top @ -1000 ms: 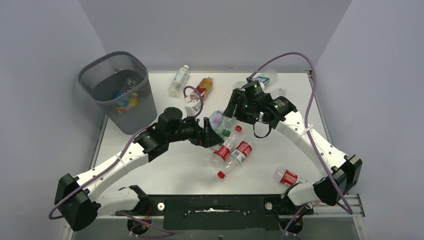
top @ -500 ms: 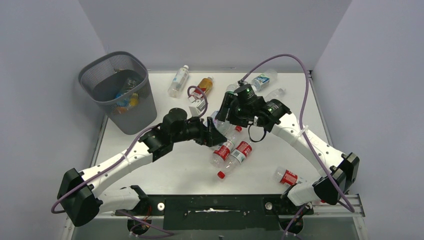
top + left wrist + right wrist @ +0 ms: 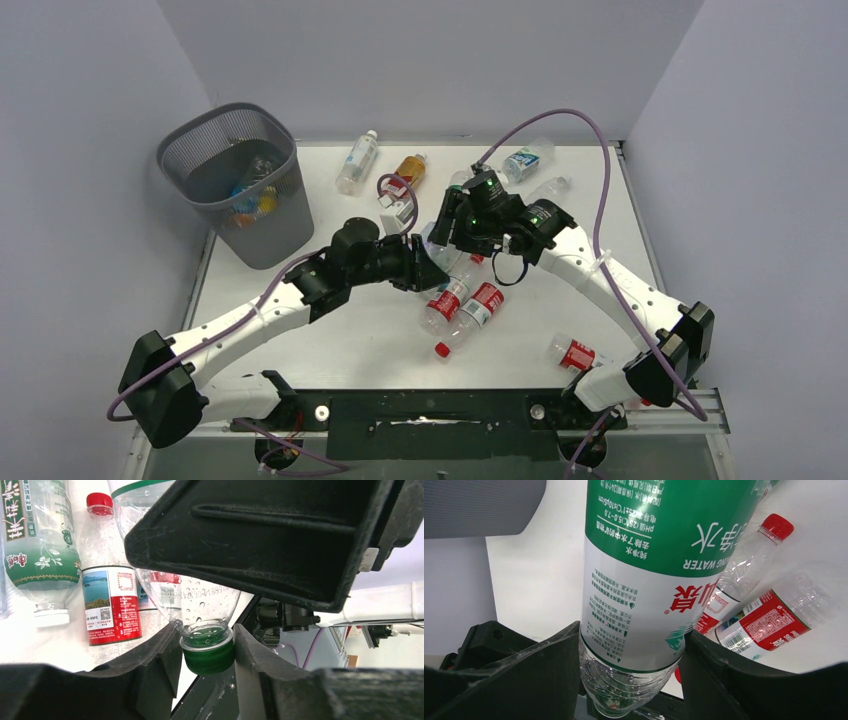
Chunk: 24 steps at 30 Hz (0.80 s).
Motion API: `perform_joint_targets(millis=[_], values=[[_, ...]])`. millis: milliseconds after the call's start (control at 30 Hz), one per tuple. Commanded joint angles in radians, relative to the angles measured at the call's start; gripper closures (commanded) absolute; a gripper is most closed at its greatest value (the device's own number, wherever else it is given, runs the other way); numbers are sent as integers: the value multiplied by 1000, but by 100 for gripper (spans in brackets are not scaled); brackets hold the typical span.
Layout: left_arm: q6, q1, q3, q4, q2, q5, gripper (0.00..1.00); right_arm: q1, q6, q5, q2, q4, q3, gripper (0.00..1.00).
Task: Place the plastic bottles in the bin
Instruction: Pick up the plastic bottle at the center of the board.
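A clear plastic bottle (image 3: 639, 555) with a green and white label is held between both arms above the middle of the table. My right gripper (image 3: 631, 640) is shut on its body, near the neck end. My left gripper (image 3: 207, 652) is shut on its green cap (image 3: 209, 659), both fingers touching it. In the top view the left gripper (image 3: 430, 272) and right gripper (image 3: 452, 235) meet nose to nose, and most of this bottle is hidden. The dark grey mesh bin (image 3: 172, 136) stands at the back left, with bottles (image 3: 250, 195) inside it.
Two red-labelled bottles (image 3: 447, 300) (image 3: 478, 305) lie just below the grippers; a third (image 3: 575, 353) lies near the right arm's base. At the back lie a white-capped bottle (image 3: 357, 162), an amber one (image 3: 408, 172) and a blue-labelled one (image 3: 525, 158).
My left gripper has closed on the green cap. The right arm has shifted left with the bottle in its grip.
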Motion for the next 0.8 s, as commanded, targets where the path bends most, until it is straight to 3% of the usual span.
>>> perform_joint_targets(millis=[0,300,667,767], values=[[3,-16,13,79,-13,12,69,10,15,-3,-3,55,27,38],[19,-16,38,32,-46,-7,73,11,20,-22,-2,71,19,26],[25,-16,43,9,-53,-28,73,-32,41,-98,-38,106,11,1],[30,-16,44,-1,-54,-48,73,-52,46,-104,-75,101,9,2]])
